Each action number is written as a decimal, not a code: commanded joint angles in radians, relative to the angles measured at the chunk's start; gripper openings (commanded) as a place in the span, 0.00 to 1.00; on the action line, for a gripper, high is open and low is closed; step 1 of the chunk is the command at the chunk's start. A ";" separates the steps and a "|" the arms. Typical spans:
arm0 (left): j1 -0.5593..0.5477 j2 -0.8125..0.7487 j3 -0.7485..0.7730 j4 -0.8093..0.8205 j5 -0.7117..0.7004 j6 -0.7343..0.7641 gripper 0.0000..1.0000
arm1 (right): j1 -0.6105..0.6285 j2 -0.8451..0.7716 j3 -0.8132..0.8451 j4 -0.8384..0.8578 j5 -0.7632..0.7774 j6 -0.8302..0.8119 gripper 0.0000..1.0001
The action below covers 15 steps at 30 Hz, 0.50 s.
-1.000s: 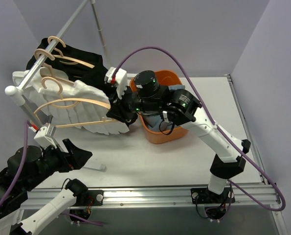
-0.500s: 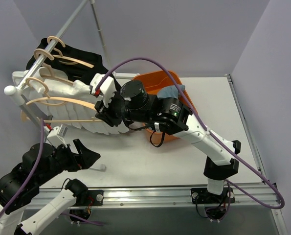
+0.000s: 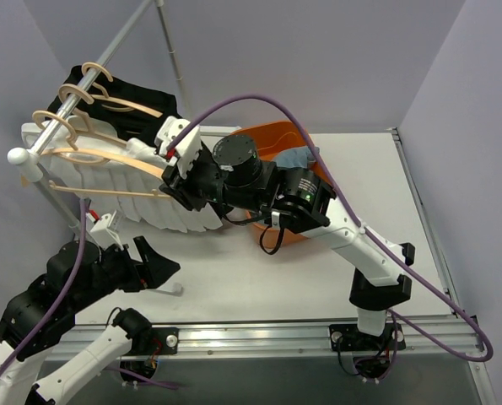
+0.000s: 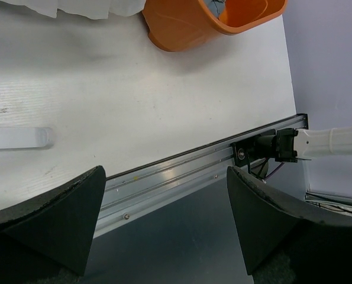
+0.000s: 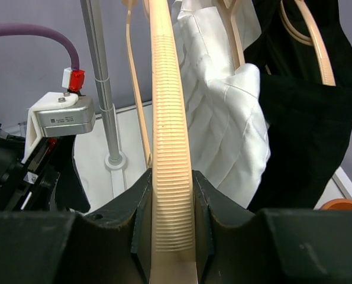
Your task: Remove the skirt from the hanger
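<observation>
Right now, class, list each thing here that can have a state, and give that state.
Right fingers: shut on the hanger.
Left fingers: open, empty.
Hanger: held up to the rail.
Skirt: off the hanger, in the bin.
Black garment: hanging.
Bin: tilted, blue cloth inside.

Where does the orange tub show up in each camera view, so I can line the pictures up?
Top external: orange tub near centre, mostly hidden behind the right arm.
Left wrist: top edge, just right of centre.
Right wrist: only a sliver in the bottom right corner, far from the clamped hanger.
Shared landmark: the white garment, visible in all three.
</observation>
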 commanded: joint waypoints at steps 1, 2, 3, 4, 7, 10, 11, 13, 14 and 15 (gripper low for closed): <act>0.003 0.004 0.009 0.040 0.016 0.007 0.92 | 0.006 0.035 0.033 0.091 -0.037 -0.004 0.00; 0.003 0.001 0.009 0.036 0.015 0.007 0.92 | 0.006 0.044 0.039 0.085 -0.047 -0.003 0.00; 0.004 0.000 0.012 0.031 0.012 0.008 0.92 | 0.006 0.058 0.042 0.082 -0.056 -0.001 0.00; 0.004 -0.002 0.012 0.019 0.004 0.008 0.92 | 0.006 0.062 0.045 0.079 -0.065 0.005 0.00; 0.004 -0.016 0.012 0.010 -0.002 0.002 0.92 | 0.004 0.067 0.027 0.087 -0.079 0.006 0.00; 0.003 -0.027 0.005 0.005 -0.004 -0.008 0.92 | 0.004 0.066 0.012 0.105 -0.090 0.008 0.00; 0.004 -0.030 0.003 0.004 -0.005 -0.010 0.92 | 0.003 0.067 0.012 0.105 -0.093 0.011 0.00; 0.004 -0.031 0.006 -0.001 -0.005 -0.011 0.92 | 0.001 0.069 0.009 0.105 -0.100 0.014 0.00; 0.003 -0.034 0.008 -0.003 -0.007 -0.013 0.92 | 0.001 0.069 0.006 0.105 -0.103 0.016 0.00; 0.004 -0.034 0.008 -0.009 -0.010 -0.013 0.92 | 0.001 0.069 -0.001 0.106 -0.108 0.017 0.00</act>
